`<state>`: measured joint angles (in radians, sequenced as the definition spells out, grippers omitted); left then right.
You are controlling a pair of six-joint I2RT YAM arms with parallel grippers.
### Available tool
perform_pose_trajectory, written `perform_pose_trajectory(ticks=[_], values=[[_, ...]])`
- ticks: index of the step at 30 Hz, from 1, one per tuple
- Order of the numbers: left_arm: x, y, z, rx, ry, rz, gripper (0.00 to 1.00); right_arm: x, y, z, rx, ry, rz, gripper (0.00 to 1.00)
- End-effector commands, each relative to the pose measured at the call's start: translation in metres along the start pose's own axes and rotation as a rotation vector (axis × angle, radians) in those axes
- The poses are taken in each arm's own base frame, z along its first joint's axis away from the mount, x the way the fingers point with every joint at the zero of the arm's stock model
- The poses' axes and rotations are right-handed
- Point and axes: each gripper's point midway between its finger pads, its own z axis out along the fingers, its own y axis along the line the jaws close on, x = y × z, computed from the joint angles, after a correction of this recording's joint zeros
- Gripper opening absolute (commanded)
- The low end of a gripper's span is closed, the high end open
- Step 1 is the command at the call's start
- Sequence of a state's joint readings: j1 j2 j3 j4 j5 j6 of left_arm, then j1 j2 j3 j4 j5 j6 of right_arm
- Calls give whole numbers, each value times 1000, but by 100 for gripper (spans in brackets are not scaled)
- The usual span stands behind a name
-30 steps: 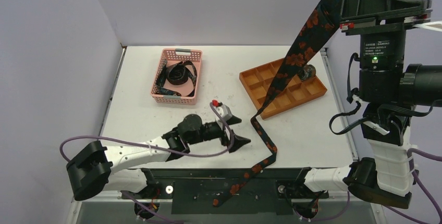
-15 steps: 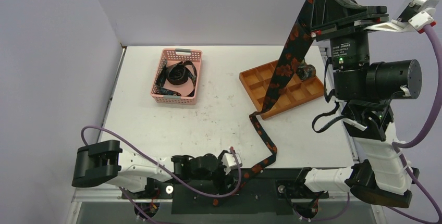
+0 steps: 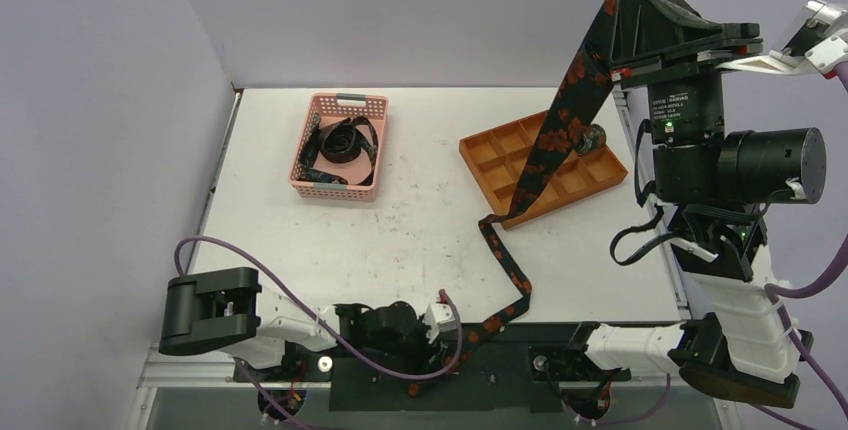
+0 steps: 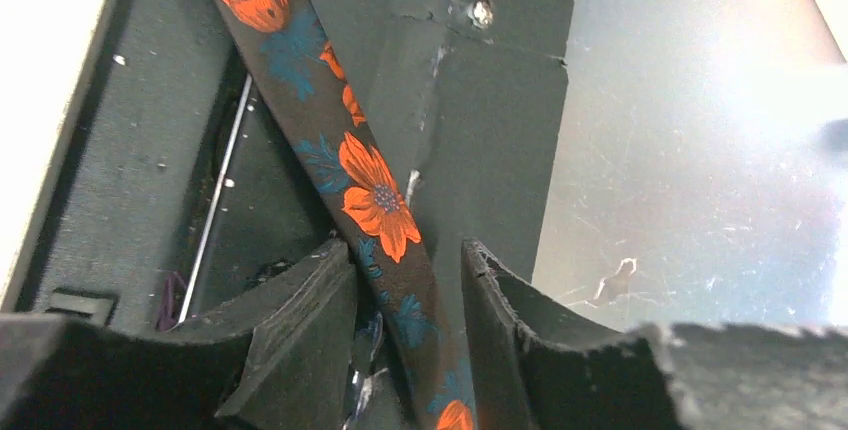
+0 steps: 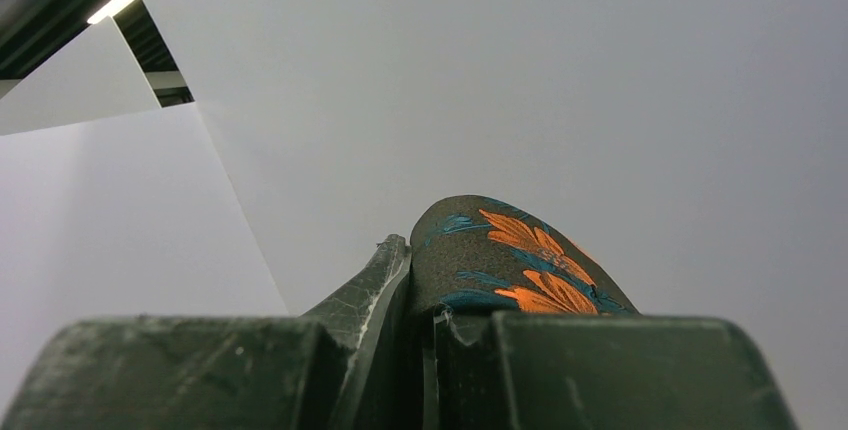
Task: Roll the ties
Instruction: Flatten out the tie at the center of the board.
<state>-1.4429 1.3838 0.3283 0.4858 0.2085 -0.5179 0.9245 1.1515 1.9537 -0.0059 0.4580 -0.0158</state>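
Over at the back-left of the table (image 3: 400, 230) sits the mesh basket (image 3: 345, 100), with loose coiled ties (image 3: 340, 145) inside it. Across to the right, toward the back-right corner, there's the compartment tray (image 3: 500, 165), set at an angle, with a rolled tie (image 3: 590, 137) in a compartment at its far right end. High above that tray is the right gripper (image 5: 420, 290), and the long tie (image 3: 515, 275) hangs from it, down across the tray's front edge and onto the table. From there it runs to the near edge and over onto the mounting plate (image 3: 520, 350) between the arm bases. Its end passes between the fingers of the left gripper (image 4: 410, 280), low at the near edge.
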Motion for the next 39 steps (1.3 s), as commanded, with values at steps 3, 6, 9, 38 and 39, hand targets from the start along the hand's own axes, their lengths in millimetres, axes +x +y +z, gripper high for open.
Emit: perform_pose_trajectory(ticks=[3,6,9,38,39], values=[[4,-16,1,87,42,-24,26,-4,-3,-2,10,-10,-5,5],[3,-12,-1,58,54,1,0,-3,-5,-3,18,-7,-8,5],[-2,2,-13,-79,75,55,0,3,-10,-4,46,8,-24,5],[-163,61,-526,-2012,-470,171,0,155,-262,-159,1034,242,-450,5],[-161,58,-533,-2014,-449,190,0,157,-264,-162,1045,240,-447,5]])
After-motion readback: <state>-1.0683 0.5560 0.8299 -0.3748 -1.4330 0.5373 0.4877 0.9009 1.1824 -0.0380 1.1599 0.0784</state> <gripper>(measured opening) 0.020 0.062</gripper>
